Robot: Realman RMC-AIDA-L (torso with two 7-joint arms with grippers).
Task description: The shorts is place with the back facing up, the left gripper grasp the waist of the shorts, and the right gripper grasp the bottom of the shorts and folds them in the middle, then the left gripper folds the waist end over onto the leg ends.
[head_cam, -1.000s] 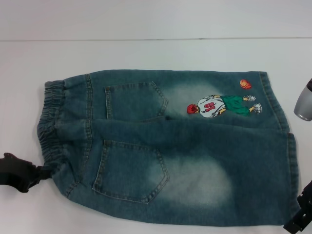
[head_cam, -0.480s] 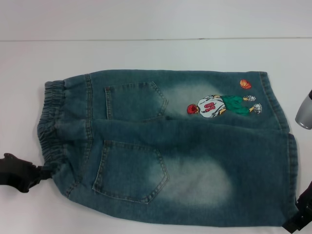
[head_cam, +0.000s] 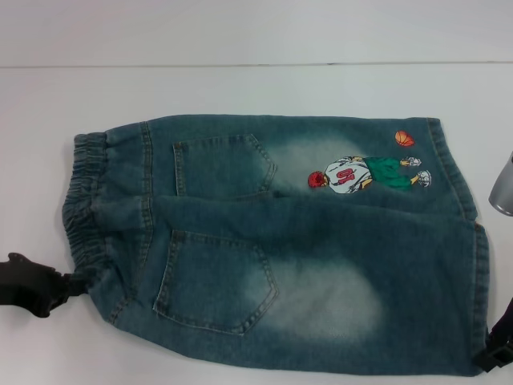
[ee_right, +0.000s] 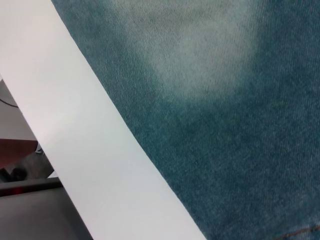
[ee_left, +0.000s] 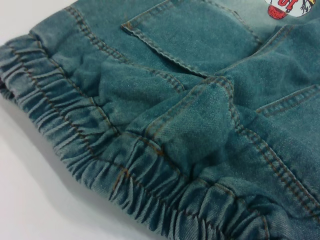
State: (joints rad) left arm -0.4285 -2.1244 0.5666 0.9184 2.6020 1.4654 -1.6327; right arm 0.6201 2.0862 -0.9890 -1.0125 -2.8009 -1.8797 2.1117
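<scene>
The denim shorts (head_cam: 304, 249) lie flat on the white table (head_cam: 240, 88), back up, both rear pockets showing. The elastic waist (head_cam: 84, 192) is at the left and the leg ends at the right. My left gripper (head_cam: 48, 285) sits at the near corner of the waist, its tip touching the bunched fabric. The left wrist view shows the gathered waistband (ee_left: 100, 150) close up, with no fingers in it. My right gripper (head_cam: 498, 353) is at the near corner of the leg hem, mostly out of frame. The right wrist view shows denim, table and the floor beyond.
A printed basketball player (head_cam: 365, 172) and a ball (head_cam: 404, 138) decorate the far leg. A grey cylinder of the right arm (head_cam: 502, 192) hangs at the right edge. White table surrounds the shorts. Its near edge and the floor (ee_right: 25, 200) show in the right wrist view.
The right gripper has hardly moved and is still nearly out of the head view. The near leg hem has hardly moved. The left gripper has not moved.
</scene>
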